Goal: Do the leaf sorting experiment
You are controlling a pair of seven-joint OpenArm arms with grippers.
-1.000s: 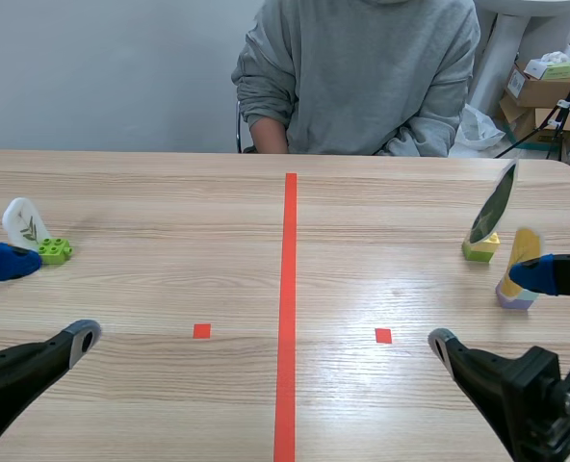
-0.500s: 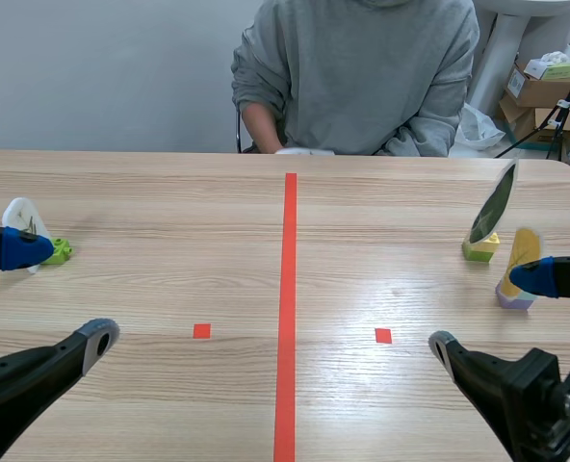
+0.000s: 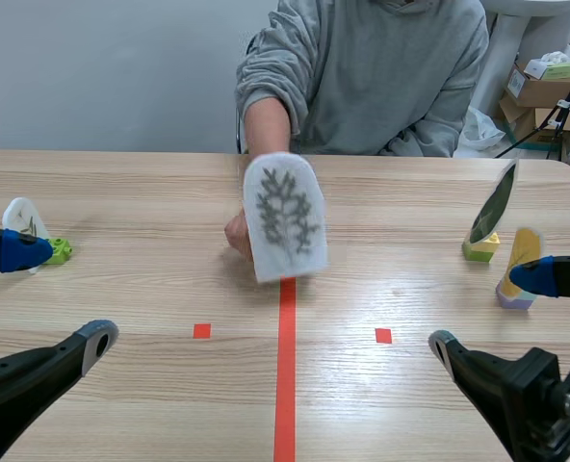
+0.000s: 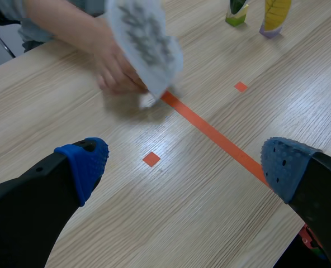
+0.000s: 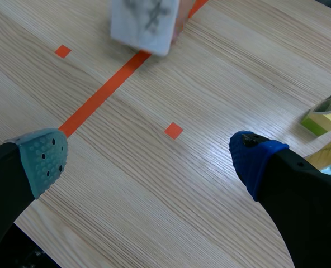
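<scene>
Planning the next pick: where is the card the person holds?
In the scene view, the card stands mid-table over the red line, held upright by the person's hand on the left arm's side.

Cardboard boxes sit behind the wooden table.

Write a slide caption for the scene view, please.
A person's hand holds a white leaf card at the orange-red line, between the open left gripper and right gripper.
</scene>
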